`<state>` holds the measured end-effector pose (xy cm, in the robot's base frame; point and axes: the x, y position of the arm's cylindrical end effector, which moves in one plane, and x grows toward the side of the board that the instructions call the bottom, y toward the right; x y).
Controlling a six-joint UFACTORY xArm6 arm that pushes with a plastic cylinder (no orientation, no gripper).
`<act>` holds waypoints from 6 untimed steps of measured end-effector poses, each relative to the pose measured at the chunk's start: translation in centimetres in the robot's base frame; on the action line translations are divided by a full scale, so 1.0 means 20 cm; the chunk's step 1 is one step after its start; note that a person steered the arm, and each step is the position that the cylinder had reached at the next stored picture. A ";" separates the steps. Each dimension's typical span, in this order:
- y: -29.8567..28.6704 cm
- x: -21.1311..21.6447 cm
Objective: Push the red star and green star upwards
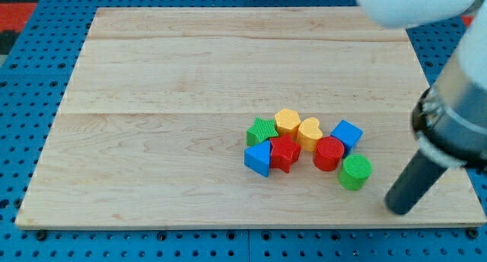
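Observation:
The red star lies in a tight cluster at the board's lower middle right. The green star is just up-left of it, touching it. My tip is at the board's lower right, well to the right of and below both stars, past the green cylinder. It touches no block.
In the same cluster are a blue triangle left of the red star, a yellow hexagon, a yellow heart, a red cylinder and a blue cube. The wooden board sits on a blue pegboard.

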<state>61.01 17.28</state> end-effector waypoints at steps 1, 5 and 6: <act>-0.25 -0.03; 0.17 -0.26; 0.18 -0.07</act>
<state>59.57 20.79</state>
